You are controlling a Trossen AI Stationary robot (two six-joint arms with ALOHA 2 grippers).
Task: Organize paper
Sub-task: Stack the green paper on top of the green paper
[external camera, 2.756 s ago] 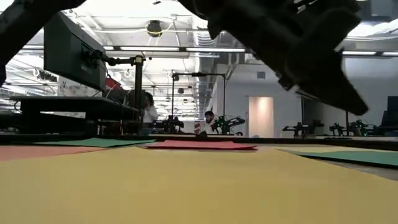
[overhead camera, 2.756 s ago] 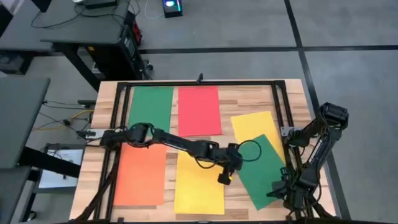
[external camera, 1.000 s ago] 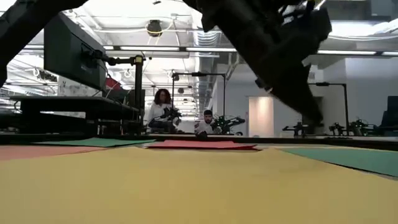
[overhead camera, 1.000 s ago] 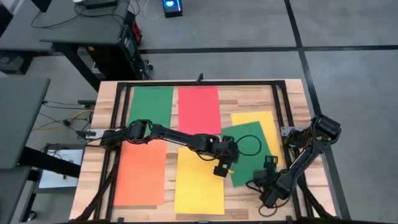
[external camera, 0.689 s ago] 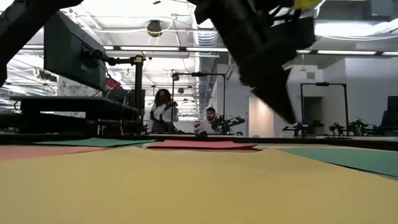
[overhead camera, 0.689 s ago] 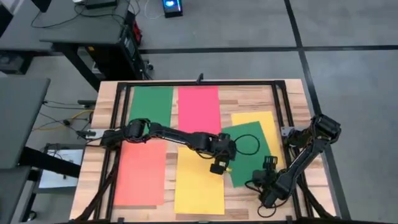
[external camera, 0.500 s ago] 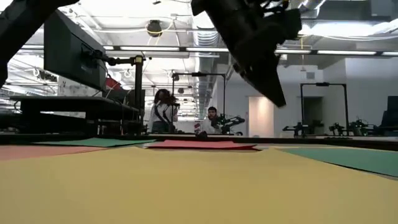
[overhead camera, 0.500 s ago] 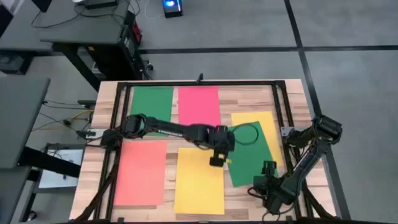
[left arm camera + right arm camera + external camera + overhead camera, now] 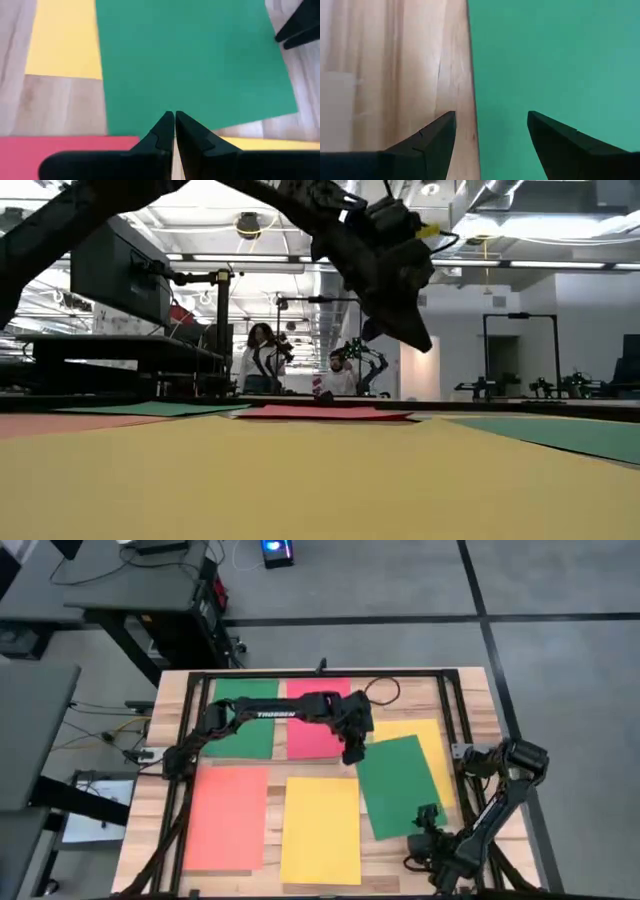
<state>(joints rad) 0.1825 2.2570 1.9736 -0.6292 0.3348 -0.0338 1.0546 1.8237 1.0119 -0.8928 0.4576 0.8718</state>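
Green at three o'clock on the worktop point(image 9: 475, 705): looking at a tilted green sheet point(image 9: 400, 785), skewed out of line and lying across most of a covered yellow sheet point(image 9: 425, 730). Elsewhere, neat rows: a straight green sheet point(image 9: 250, 740) at eleven, a pink-red sheet point(image 9: 318, 725) at twelve, a salmon-orange sheet point(image 9: 225, 820) at seven, a front yellow sheet point(image 9: 320, 830) at six, all squared to the frame.

Up off the paper with the left gripper point(image 9: 350, 753), fingers pressed shut on nothing, hovering by the tilted sheet's eleven-o'clock corner, right where pink-red, yellow and green meet. Probably parked there to nudge or pin that corner.

Down at five o'clock, the right gripper point(image 9: 425, 823), fingers spread wide and empty, straddling the tilted sheet's edge: one finger over bare wood, the other over green. Looks lined up to pinch that edge.

Judging the job well along, with only this stacked pair out of order.

Room to move? Only a narrow strip of wood between the tilted sheet and the front yellow one, so sliding towards nine o'clock risks riding over that yellow. Tight on the three-o'clock side too, with the black frame rail point(image 9: 452, 705) close by.
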